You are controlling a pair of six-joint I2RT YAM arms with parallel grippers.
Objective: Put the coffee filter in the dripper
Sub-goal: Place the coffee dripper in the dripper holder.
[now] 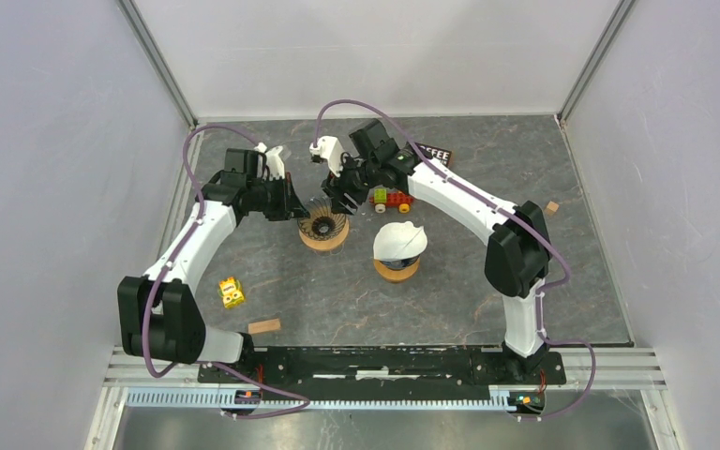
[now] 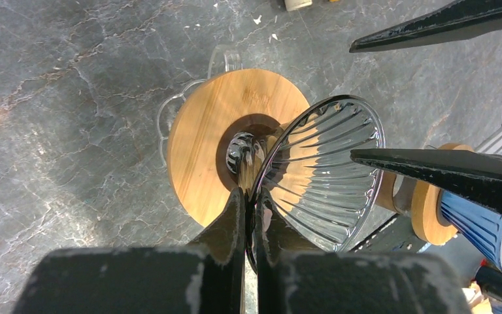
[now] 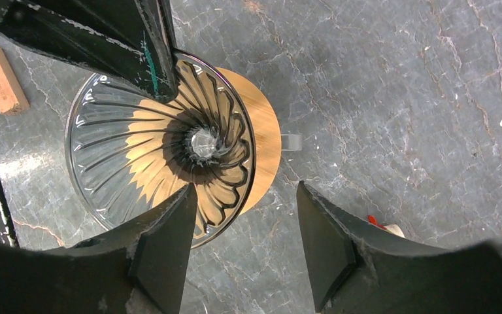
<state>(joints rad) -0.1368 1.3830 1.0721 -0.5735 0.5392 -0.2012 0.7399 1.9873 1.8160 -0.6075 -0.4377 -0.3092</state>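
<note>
Left pincer (image 2: pixel 250 216) pinching the glass dripper (image 2: pixel 327 176) by its rim, right pincer (image 3: pixel 247 188) open just beside it, we spot the white filter (image 1: pixel 399 239) nearby.

The left gripper (image 2: pixel 250 196) is pinched shut on the dripper (image 2: pixel 327 170) rim; the right gripper (image 3: pixel 245 190) is open, fingers (image 3: pixel 163 255) down; the left arm (image 1: pixel 187 246) and right arm (image 1: pixel 469 202) bend in toward each other.

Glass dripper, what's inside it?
The dripper is empty: only ribbed glass and its bottom hole. Its wooden ring shows underneath; beneath that is a glass server.
</note>
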